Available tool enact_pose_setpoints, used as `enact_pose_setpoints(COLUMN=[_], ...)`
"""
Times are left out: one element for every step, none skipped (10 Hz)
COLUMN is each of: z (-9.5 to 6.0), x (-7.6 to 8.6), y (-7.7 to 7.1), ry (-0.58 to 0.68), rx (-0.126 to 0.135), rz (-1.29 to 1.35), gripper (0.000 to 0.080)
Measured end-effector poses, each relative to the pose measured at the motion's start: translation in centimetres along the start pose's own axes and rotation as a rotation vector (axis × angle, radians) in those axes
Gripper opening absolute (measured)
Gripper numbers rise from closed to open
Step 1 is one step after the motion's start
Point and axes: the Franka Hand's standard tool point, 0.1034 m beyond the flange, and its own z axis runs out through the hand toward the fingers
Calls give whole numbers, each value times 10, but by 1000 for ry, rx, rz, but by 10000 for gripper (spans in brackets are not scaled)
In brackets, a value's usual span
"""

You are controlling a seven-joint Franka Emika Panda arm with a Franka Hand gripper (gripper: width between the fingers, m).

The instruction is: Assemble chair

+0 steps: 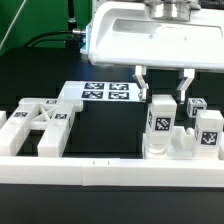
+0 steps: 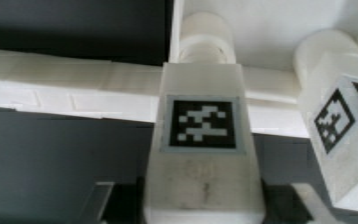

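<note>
- The black worktop [image 1: 30, 75] is seen carrying all the parts.
- A long white border rail [image 1: 100, 172] is laid along the worktop's edge nearest the exterior camera.
- The marker board [image 1: 100, 93] is laid flat near the middle of the far edge.
- The chair is found in separate pieces. A flat open frame piece [image 1: 40, 125] is laid just behind the border rail, toward the corner at the exterior view's left.
- An upright post [image 1: 160, 122] [image 2: 202, 120] is stood toward the corner at the exterior view's right, with a tagged block [image 1: 208, 130] just beside it.
- The gripper [image 1: 163, 90] is held over the top of the upright post, with its fingers [image 2: 114, 205] partly parted on either side. The post is clamped.
</note>
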Motion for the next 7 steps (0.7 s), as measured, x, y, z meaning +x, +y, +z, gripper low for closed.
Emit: enact_pose_setpoints(z=[2, 4, 6, 7, 7, 7, 7], x=[2, -1, -4, -5, -6, -7, -8], y=[-2, -1, -1, -2, -2, -1, -1], ry=[-5, -8, -13, -10, -2, 9, 27], rx=[1, -1, -1, -1, -2, -3, -5], rz=[-3, -3, -3, -4, -3, -2, 4], gripper=[285, 285, 285, 285, 285, 285, 285])
